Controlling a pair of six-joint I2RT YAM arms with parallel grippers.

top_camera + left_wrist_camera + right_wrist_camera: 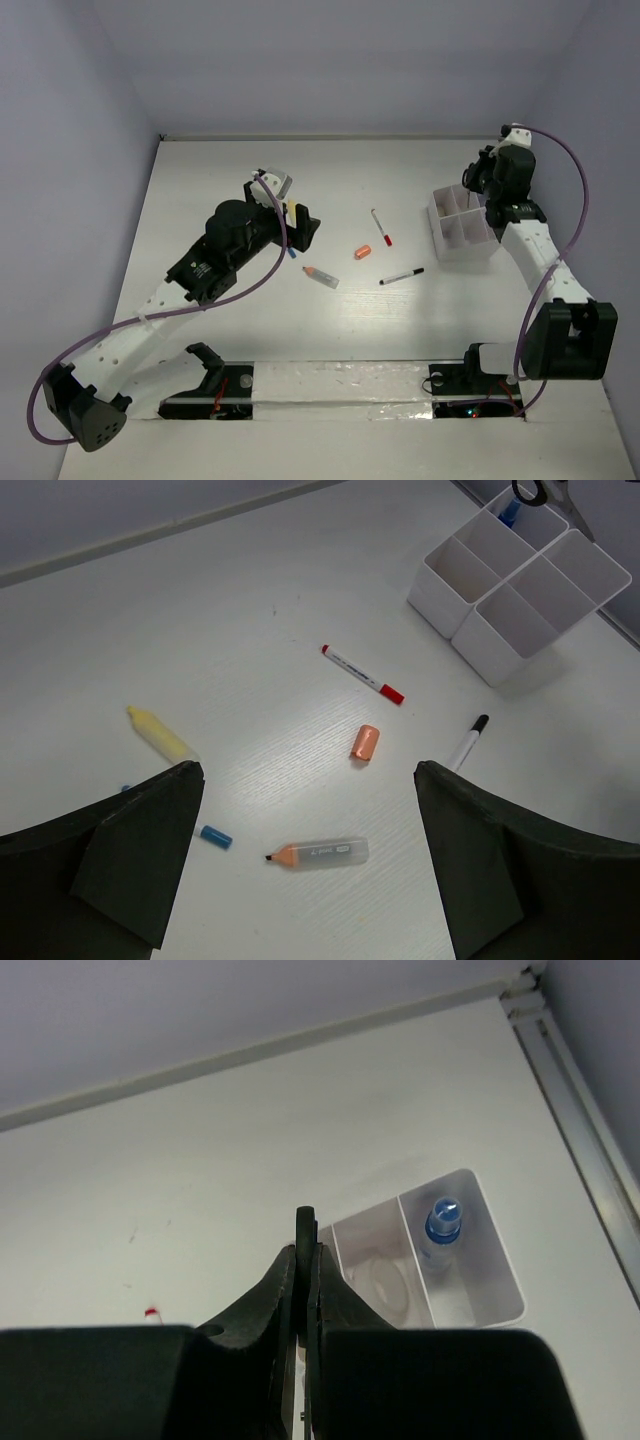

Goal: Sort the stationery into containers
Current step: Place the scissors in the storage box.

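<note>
My left gripper [296, 226] is open and empty, held above the table [250, 330]. In the left wrist view [305, 780] an orange-tipped crayon [318, 853] lies between its fingers, with a blue-tipped pen [214, 835] and a cream stick [160, 734] to the left. Farther off lie an orange cap [365, 743], a red-capped pen [362, 674] and a black marker [467, 742]. My right gripper [308, 1260] is shut on the black-handled scissors [307, 1225], above the white organizer [500, 1305]. One compartment holds a blue-capped item [442, 1222], another a tape roll [385, 1285].
The organizer [461, 243] stands at the right of the table, just below my right gripper [482, 186]. The grey walls close the table at the back and both sides. A taped strip runs along the near edge between the arm bases.
</note>
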